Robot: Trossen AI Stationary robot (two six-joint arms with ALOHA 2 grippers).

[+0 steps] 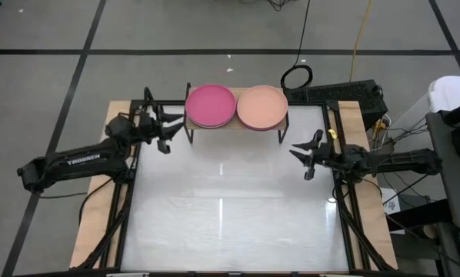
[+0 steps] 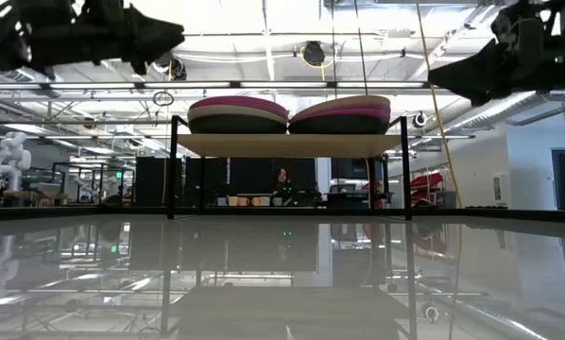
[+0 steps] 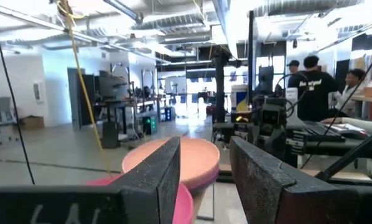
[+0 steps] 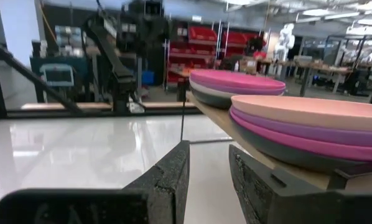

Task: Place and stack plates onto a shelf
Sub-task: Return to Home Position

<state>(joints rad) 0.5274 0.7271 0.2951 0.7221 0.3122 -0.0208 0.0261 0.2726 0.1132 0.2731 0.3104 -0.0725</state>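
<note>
Standing over the worktop (image 1: 230, 223), I saw the shelf (image 2: 290, 144) at its 12 o'clock edge, long axis running 9 to 3, carrying a pink-topped stack (image 1: 210, 105) and a peach-topped stack (image 1: 261, 108). The left hand (image 1: 168, 132), spread and empty, hung just off the shelf's 9 o'clock end. The right hand (image 1: 300, 160), also spread, hung near its 5 o'clock, neither touching it.

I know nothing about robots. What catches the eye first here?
On the small shelf at the far edge of the table stand two neat stacks, one topped by a pink plate, the other by a peach plate. The left gripper and right gripper hang open and empty, one at each side of the shelf.
</note>
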